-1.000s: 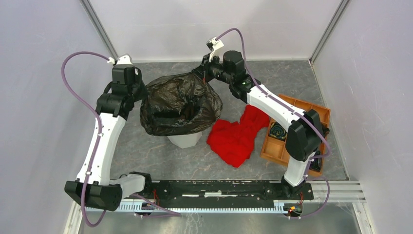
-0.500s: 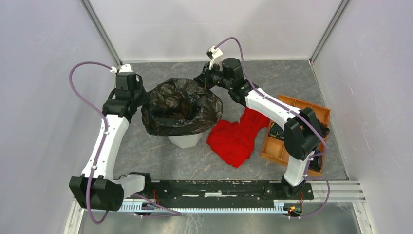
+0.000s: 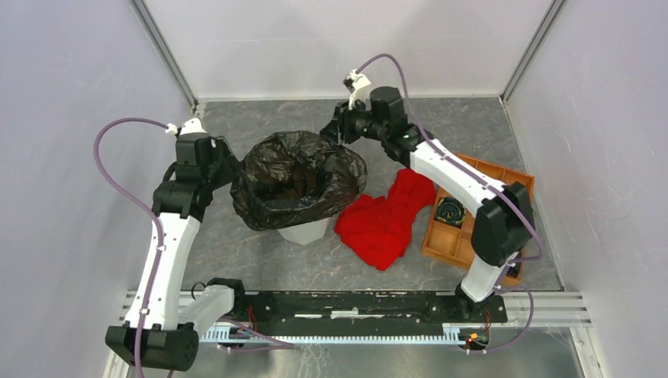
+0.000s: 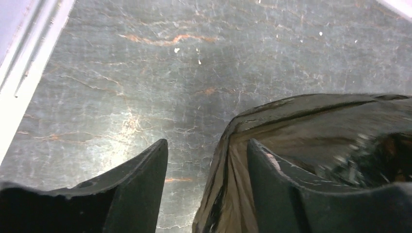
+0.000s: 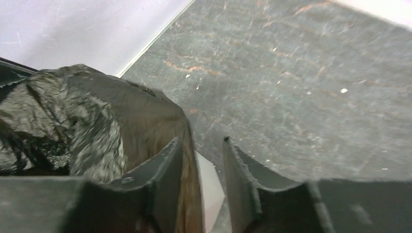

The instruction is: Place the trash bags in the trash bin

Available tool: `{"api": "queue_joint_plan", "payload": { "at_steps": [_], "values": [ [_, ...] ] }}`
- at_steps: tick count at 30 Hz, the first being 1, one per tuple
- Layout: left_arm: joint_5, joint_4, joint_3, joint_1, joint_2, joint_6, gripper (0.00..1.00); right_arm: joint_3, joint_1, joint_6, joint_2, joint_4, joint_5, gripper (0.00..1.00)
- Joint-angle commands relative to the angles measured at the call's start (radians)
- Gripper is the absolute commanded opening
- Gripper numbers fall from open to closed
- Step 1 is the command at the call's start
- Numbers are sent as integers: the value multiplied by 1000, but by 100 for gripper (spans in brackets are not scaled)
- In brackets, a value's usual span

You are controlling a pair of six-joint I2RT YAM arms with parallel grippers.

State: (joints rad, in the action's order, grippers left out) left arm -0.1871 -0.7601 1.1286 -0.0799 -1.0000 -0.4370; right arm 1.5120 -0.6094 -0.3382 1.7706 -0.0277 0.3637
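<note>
One bag, bin, cloth, perhaps one tray.

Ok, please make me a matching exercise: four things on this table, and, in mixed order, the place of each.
1. glossy black plastic bag
2. tall white plastic bin
3. crumpled red cloth
4. flat orange compartment tray

A. between bin and tray
B. partly under the right arm
C. draped over the bin's top
D. mostly covered by the bag

Pairs: 1-C, 2-D, 3-A, 4-B
</note>
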Motion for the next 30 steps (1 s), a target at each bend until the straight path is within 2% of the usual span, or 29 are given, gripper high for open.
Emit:
{"api": "queue_joint_plan", "payload": {
  "at_steps": [1,5,9,13,15,22,30],
  "values": [
    [-90,-80,90,-1,87,-20,74,24,82,-21,-135,-42,63,47],
    [-108,-130,81,-1,164,-83,79,-95,142,-68,-234,16,137,67],
    [-45,-151,1,-1,275,-225,80,-227,170,-101,-327,87,228,85],
    [17,-150,-111,0,416,-366,81,-414,208,-216,-399,258,343,90],
    [25,-164,-140,0,471,-413,85,-454,211,-204,-417,259,347,93],
    [32,-223,-218,-1,568,-496,82,-557,211,-274,-419,367,412,89],
    [74,-164,-272,0,583,-524,67,-623,206,-389,-382,534,462,78]
  ]
}}
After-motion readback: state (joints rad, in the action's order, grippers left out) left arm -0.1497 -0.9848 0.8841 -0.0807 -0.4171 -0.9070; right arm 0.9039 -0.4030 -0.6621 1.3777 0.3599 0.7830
